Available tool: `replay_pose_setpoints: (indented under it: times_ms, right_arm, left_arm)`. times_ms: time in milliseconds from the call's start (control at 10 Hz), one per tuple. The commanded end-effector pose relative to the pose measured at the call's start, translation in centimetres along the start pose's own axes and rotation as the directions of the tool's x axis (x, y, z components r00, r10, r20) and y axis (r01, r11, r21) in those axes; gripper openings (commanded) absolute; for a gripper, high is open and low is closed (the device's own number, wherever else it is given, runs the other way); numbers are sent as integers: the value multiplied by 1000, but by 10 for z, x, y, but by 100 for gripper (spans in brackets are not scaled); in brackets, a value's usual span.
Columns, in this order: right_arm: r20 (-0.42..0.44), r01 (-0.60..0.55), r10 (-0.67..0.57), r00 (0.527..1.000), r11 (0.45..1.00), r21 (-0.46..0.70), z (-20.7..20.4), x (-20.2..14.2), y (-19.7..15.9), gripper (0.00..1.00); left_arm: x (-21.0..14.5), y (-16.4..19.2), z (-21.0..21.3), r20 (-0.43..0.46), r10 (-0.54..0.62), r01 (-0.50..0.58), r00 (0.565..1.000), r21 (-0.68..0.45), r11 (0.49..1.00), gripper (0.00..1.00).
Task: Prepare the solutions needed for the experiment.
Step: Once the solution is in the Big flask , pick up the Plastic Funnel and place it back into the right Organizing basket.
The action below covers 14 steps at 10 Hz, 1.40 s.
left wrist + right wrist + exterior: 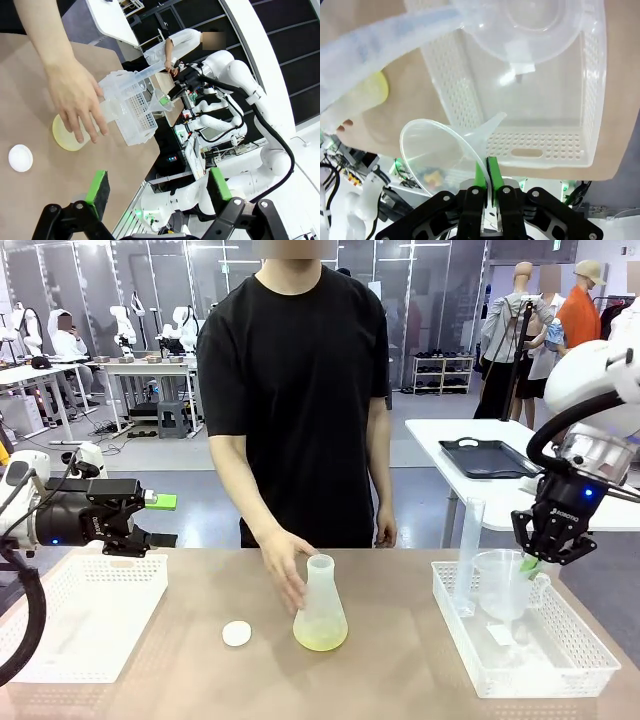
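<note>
The solutions (320, 638) so far amount to a shallow pale yellow-green pool in the wide base of the translucent flask (320, 590), which stands upright near the middle of the counter (400, 685). The person's hand (285, 572) rests against the flask's side, apparently steadying it. Near the flask, toward the robot's left, lies 1 small white cap (237, 633), so the neck is open and could take more liquid.

Over on the robot's right, the right pincer (486, 167) is closed on the rim of a clear funnel (442, 147). It holds the funnel above the right basket (545, 680), well apart from the flask. 1 tall measuring cylinder (467, 560) stands in that basket, and a clear round vessel (535, 25) sits there too. The left pincer (160, 520) hangs above the left basket (70, 620) with its 2 fingers spread and nothing between them.

To my eye the job is near its end. The flask is uncapped and steadied, and the funnel is in the pincer's grip. But the funnel is not yet back in the basket, and nothing is being poured. What seems left is to release the funnel into the right basket, and most likely put the cap back on.
</note>
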State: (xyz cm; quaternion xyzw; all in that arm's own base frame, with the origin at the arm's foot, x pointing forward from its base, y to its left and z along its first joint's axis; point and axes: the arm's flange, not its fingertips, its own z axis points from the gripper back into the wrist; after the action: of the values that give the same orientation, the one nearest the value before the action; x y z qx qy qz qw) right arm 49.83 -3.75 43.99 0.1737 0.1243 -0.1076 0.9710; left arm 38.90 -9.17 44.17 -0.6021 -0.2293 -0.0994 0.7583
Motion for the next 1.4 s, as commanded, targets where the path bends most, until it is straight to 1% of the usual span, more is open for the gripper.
replay_pose_setpoints:
  times_ms: [0, 100, 200, 300, 400, 500, 600, 700, 800, 1300]
  right_arm:
    - [3, 83, -83, 997, 994, -74, -10, 11, 2, 4]
    - [-4, 94, -94, 996, 992, -87, -14, 14, 0, 4]
    - [-5, 117, -118, 993, 989, -93, -17, 18, -2, 8]
    - [8, 118, -117, 993, 990, -83, -19, 18, -3, 21]
    - [19, 111, -109, 994, 990, -86, -20, 18, -3, 27]
    - [27, 126, -124, 992, 988, -86, -21, 18, -3, 41]
    - [44, 139, -136, 990, 988, -71, -21, 18, -2, 47]
    - [38, 141, -138, 990, 987, -77, -22, 17, -2, 61]
    - [8, 95, -95, 995, 994, -62, -20, 18, -9, 61]
    - [8, 95, -95, 995, 994, -62, -20, 18, -9, 61]
  left_arm:
    - [1, -2, -3, 23, 17, -16, 1000, -25, 1000, 100]
    - [1, -2, -3, 23, 17, -16, 1000, -25, 1000, 100]
    - [1, -2, -3, 23, 17, -16, 1000, -25, 1000, 100]
    - [1, -2, -3, 23, 17, -16, 1000, -25, 1000, 100]
    - [1, -2, -3, 23, 17, -16, 1000, -25, 1000, 100]
    - [1, -2, -3, 23, 17, -16, 1000, -25, 1000, 100]
    - [1, -2, -3, 23, 17, -16, 1000, -25, 1000, 100]
    - [1, -2, -3, 23, 17, -16, 1000, -25, 1000, 100]
    - [1, -2, -3, 23, 17, -16, 1000, -25, 1000, 100]
    - [1, -2, -3, 23, 17, -16, 1000, -25, 1000, 100]
